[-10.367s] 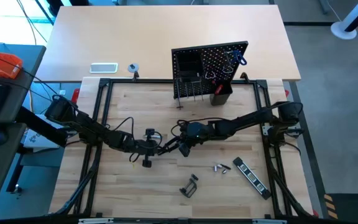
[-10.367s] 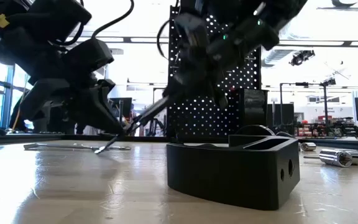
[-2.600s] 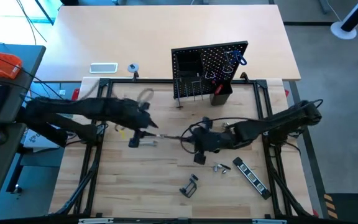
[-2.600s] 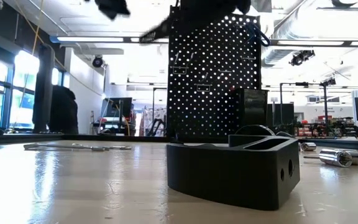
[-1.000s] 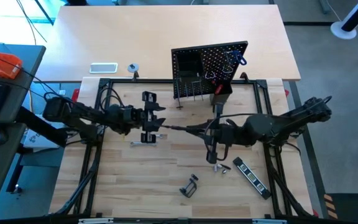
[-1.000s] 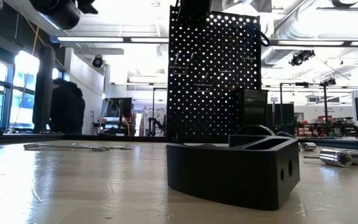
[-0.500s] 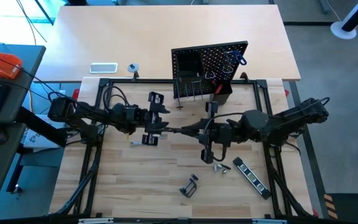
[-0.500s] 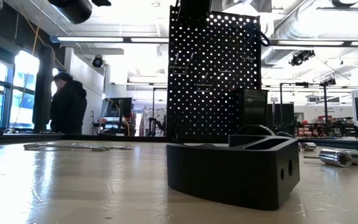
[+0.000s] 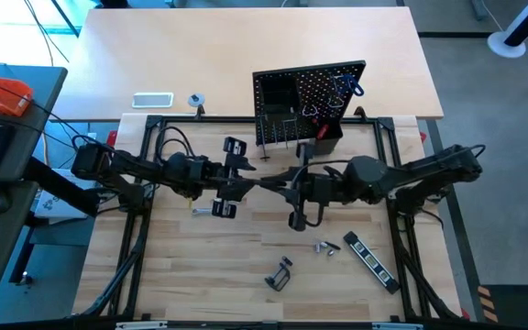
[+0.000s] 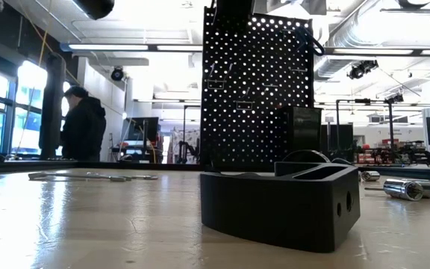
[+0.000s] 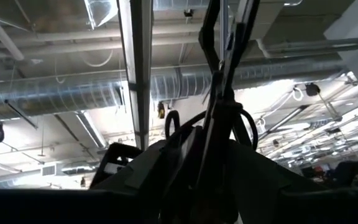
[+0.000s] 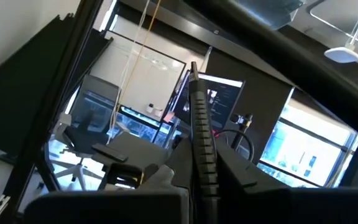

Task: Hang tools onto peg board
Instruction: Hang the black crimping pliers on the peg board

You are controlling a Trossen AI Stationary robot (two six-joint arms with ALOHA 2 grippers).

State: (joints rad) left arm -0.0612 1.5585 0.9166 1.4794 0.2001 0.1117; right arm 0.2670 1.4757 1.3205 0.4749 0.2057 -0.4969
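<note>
Both arms raised above the wooden surface (image 9: 200,266) and meeting near its middle, just in front of the peg board (image 9: 310,101). Left pincer (image 9: 246,188) reaching in from the left, right pincer (image 9: 282,186) from the right, tips nearly together (hard to tell from above whether touching).

In the right wrist view, right pincer (image 12: 199,168) clamped on a ridged black handle (image 12: 202,146) standing up between its fingers. In the left wrist view, left pincer (image 11: 219,155) part open around thin dark metal shafts (image 11: 222,56) rising past it; which tool, not clear.

Peg board upright at the far edge of the surface, black and dotted with holes, carrying blue-handled scissors, some hung tools and a small black bin (image 9: 326,140) at its lower front.

Lying loose on the near right of the surface: a black clamp (image 9: 280,275), a silver socket piece (image 9: 325,247) and a black striped bar (image 9: 370,260). Silver wrenches (image 10: 88,176) flat on the surface at left in the low view, with a black block (image 10: 278,205) close to that camera.

White flat rectangle (image 9: 153,100) and small tape roll (image 9: 196,100) on the pale desk behind. Person in dark clothes (image 10: 80,127) standing far back in the room
</note>
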